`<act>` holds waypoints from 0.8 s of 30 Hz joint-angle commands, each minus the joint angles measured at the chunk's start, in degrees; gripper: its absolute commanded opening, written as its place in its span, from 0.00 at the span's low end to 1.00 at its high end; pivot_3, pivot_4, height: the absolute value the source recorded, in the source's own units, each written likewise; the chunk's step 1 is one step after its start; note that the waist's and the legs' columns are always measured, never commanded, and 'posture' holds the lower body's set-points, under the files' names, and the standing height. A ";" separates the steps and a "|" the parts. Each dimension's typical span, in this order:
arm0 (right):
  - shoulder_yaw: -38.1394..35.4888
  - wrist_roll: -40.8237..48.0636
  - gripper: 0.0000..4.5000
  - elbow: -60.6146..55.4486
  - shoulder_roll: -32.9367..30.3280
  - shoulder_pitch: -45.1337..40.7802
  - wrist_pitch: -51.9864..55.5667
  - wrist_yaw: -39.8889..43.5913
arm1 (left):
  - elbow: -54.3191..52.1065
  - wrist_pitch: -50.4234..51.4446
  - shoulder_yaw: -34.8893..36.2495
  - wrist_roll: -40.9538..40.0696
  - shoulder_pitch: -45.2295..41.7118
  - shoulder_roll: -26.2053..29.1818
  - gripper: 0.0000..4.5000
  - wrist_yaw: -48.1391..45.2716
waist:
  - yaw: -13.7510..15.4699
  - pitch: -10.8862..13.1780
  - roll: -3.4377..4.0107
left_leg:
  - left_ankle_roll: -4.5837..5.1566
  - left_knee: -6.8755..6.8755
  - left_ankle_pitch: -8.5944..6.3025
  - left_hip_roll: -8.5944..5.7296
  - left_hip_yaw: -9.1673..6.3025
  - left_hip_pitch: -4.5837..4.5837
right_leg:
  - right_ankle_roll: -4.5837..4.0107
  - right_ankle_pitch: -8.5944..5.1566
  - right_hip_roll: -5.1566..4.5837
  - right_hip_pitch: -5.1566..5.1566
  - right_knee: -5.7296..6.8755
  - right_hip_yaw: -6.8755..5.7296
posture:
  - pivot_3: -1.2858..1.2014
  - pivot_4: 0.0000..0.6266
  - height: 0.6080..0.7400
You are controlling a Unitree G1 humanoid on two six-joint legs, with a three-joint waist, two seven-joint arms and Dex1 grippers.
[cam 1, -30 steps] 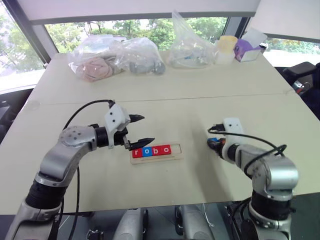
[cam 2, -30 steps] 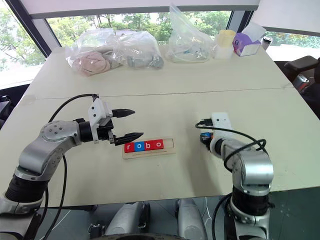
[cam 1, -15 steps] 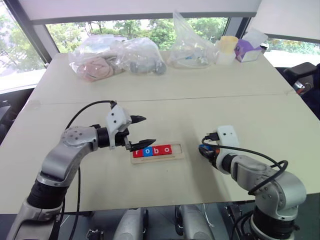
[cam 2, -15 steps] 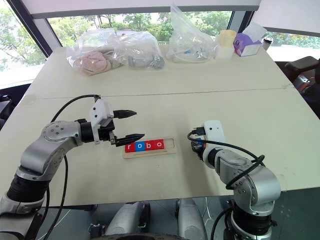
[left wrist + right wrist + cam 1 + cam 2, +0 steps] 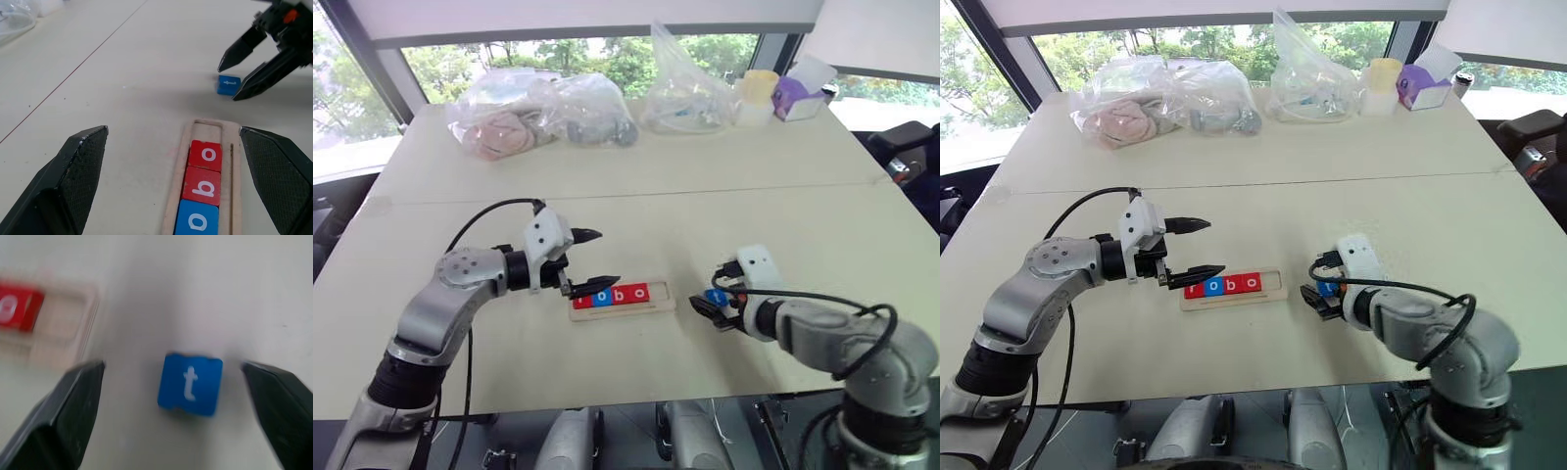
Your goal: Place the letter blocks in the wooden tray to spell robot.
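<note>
The wooden tray (image 5: pixel 1273 284) lies mid-table and holds letter blocks reading r (image 5: pixel 1194 289), o (image 5: pixel 1213 287), b (image 5: pixel 1231 285), o (image 5: pixel 1250 283); its right end is bare. A blue t block (image 5: pixel 190 383) lies flat on the table to the right of the tray (image 5: pixel 208 132). My right gripper (image 5: pixel 1317 294) is open, with a finger on each side of the t block (image 5: pixel 229 84) and not gripping it. My left gripper (image 5: pixel 605 258) hovers open over the tray's left end, its lower finger just above the r.
Clear plastic bags (image 5: pixel 538 113) holding soft items lie along the far side of the table, with a yellow cup (image 5: pixel 759 86) and a purple box (image 5: pixel 793 96) at the far right. A seam (image 5: pixel 705 191) crosses the table behind the tray.
My right gripper has opened and rolled at the wrist, letting go of the blue t block, which now rests on the table between its fingers. The left arm has stayed put.
</note>
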 commanded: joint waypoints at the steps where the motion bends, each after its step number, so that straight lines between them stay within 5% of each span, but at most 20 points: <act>1: 2.62 -0.34 0.98 -0.49 -12.01 -3.39 -8.07 17.07 | 0.13 -1.39 0.53 0.27 -1.19 0.15 1.00 -0.48 | 0.04 -0.02 -0.03 | 0.02 0.00 -0.01 0.00 0.00 0.00 | 0.01 -0.01 0.02 0.00 -0.01 -0.01 | 0.52 0.24 0.89; 5: 14.30 -23.49 0.98 5.98 -30.80 5.08 -45.63 45.01 | 1.16 -1.75 0.37 0.50 -2.38 -0.05 1.00 -0.62 | 0.49 -0.01 -0.07 | 0.12 -0.07 -0.08 0.03 -0.15 -0.02 | 0.27 -0.11 0.13 0.10 -0.12 -0.21 | 0.52 0.24 0.89; 7: 17.61 -29.71 0.98 11.43 -33.52 7.86 -59.38 54.72 | 1.25 -1.62 0.27 0.62 -2.81 -0.13 1.00 -0.44 | 0.21 0.00 -0.09 | 0.16 -0.06 -0.11 -0.01 -0.07 -0.02 | 0.59 -0.15 0.07 0.11 -0.16 -0.21 | 0.52 0.24 0.89; 13: 25.48 -40.13 0.98 30.49 -27.26 1.60 -76.19 67.61 | 0.80 -1.25 1.41 0.76 -2.61 1.18 1.00 -0.32 | -0.15 0.06 -0.09 | 0.18 0.01 -0.12 -0.02 0.18 0.07 | 0.44 0.05 -0.04 0.09 -0.13 0.09 | 0.52 0.24 0.89; 24: 29.06 -47.16 0.98 47.00 -16.70 -7.47 -84.53 77.63 | -4.13 2.57 5.36 -2.19 1.71 6.90 1.00 -1.35 | 0.34 0.07 -0.12 | 0.12 0.00 -0.10 0.03 0.08 0.02 | 0.34 0.12 -0.11 0.01 -0.10 0.12 | 0.52 0.24 0.89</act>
